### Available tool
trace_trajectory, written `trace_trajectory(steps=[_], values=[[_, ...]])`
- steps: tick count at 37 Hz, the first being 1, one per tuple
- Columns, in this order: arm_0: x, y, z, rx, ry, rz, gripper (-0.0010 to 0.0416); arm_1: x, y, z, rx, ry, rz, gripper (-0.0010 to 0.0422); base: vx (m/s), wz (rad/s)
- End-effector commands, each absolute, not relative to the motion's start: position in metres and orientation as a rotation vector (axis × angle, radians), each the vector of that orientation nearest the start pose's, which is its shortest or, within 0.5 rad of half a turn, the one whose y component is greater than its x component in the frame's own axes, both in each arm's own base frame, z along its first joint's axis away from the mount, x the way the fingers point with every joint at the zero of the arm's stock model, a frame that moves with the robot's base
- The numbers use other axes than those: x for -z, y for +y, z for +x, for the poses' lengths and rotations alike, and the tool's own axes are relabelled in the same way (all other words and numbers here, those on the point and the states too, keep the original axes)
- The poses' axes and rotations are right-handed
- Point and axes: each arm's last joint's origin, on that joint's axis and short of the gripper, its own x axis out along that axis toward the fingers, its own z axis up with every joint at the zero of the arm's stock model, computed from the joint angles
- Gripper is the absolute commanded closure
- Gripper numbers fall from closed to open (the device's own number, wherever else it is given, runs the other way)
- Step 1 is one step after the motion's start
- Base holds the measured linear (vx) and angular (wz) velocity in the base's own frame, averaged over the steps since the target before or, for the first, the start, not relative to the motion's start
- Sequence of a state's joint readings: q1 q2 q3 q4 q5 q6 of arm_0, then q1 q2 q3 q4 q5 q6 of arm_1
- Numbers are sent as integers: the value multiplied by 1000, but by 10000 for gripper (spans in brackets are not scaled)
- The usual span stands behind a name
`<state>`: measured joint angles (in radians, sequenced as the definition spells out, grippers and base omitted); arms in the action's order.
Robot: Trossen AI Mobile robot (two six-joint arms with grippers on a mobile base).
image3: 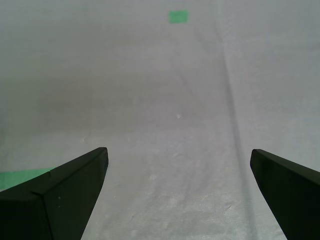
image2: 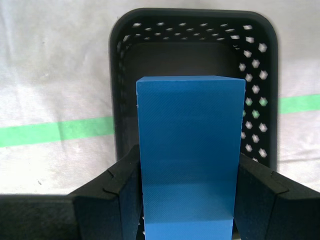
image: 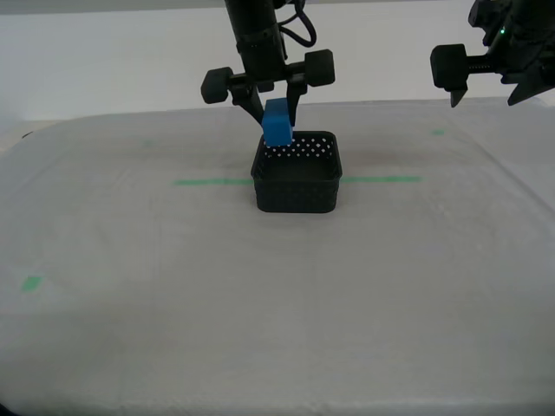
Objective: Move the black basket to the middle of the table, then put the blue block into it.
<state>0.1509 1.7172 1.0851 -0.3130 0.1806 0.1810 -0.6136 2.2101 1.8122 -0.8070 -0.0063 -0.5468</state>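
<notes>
Blue block [image2: 187,160] clamped in my second gripper [image: 276,111], above black basket [image: 297,178] at table [image: 130,286] centre; my first gripper [image3: 177,195] wide open, empty, at 2 o'clock.

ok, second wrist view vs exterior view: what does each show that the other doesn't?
Only the second wrist view: a look straight down into the black basket, which has nothing inside it, and the fingers pressed against both sides of the blue block.

Only the exterior view: my first gripper, open and raised at the exterior view's right, well clear of the basket; small green marks on the table; the block hanging above the basket's far rim.

Both: my second gripper holding the block over the basket, which sits on the green tape line.
</notes>
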Motion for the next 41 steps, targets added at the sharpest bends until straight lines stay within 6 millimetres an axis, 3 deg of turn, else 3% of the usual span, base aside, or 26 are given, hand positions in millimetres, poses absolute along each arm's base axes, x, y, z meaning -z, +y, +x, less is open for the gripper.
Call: trace_trajectory(steps=[1, 17, 41], values=[[-191, 47, 345, 112, 921, 14, 7, -178, -269, 379, 192, 1271, -91, 413, 0, 0], [-191, 47, 346, 112, 915, 15, 7, -148, -295, 391, 222, 1308, -70, 412, 0, 0], [-192, 47, 346, 111, 906, 17, 7, -146, -296, 391, 192, 1299, -59, 412, 0, 0]])
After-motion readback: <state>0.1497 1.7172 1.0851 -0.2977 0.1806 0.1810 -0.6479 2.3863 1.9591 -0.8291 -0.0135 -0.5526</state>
